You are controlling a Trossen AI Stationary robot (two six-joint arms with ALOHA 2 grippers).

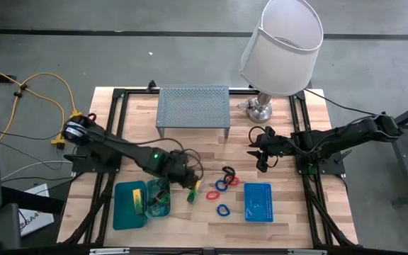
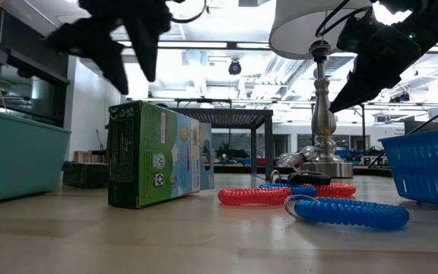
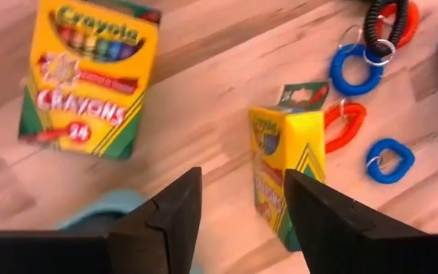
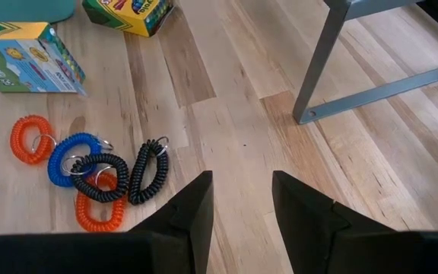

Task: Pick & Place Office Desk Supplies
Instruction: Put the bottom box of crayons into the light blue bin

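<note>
A yellow-green crayon box (image 3: 287, 171) stands upright on the wood, also seen in the high view (image 1: 193, 194). A second crayon box (image 3: 90, 76) lies flat nearby. Red, blue and black band loops (image 1: 223, 185) lie in a loose cluster between the standing box and the blue mesh basket (image 1: 258, 202). Two teal trays (image 1: 125, 212) sit at the near left, one holding a yellow-green block (image 1: 139, 198). My left gripper (image 3: 238, 205) hovers open above the table beside the standing box. My right gripper (image 4: 242, 198) hangs open over bare wood, right of the loops.
A grey perforated riser shelf (image 1: 193, 106) stands at the far middle, with a white-shaded lamp (image 1: 282, 46) on its metal base (image 1: 261, 110) to its right. Bare wood lies between the shelf and the loops.
</note>
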